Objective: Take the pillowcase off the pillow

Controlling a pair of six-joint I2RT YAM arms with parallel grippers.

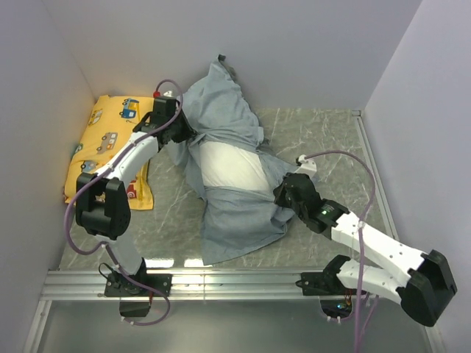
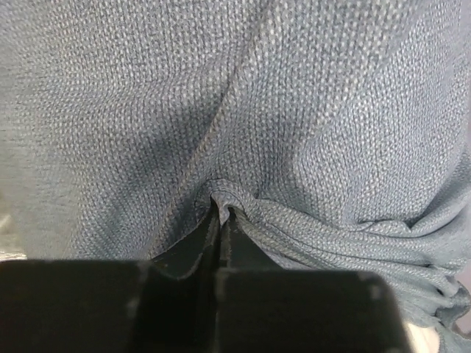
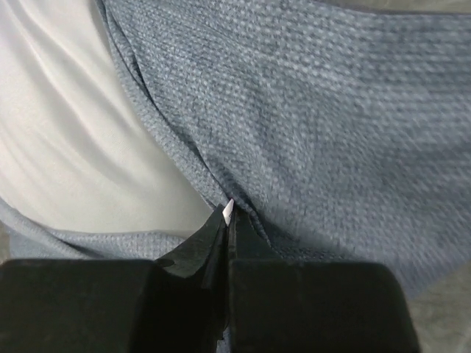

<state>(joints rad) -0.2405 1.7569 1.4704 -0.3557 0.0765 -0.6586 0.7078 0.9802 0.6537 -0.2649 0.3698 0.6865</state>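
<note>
The grey pillowcase (image 1: 221,110) lies crumpled across the middle of the table. The white pillow (image 1: 232,165) shows bare in its middle, with fabric bunched above and below it. My left gripper (image 1: 184,132) is shut on a fold of the pillowcase (image 2: 309,110) at the upper left; the cloth puckers between its tips (image 2: 223,200). My right gripper (image 1: 283,193) is shut on the pillowcase (image 3: 331,110) at the pillow's right side, beside the bare white pillow (image 3: 66,132).
A yellow vehicle-print pillow (image 1: 103,140) lies against the left wall, partly under my left arm. Grey walls close in the left, back and right. A metal rail (image 1: 235,283) runs along the near edge. The marbled tabletop (image 1: 324,132) shows at the right.
</note>
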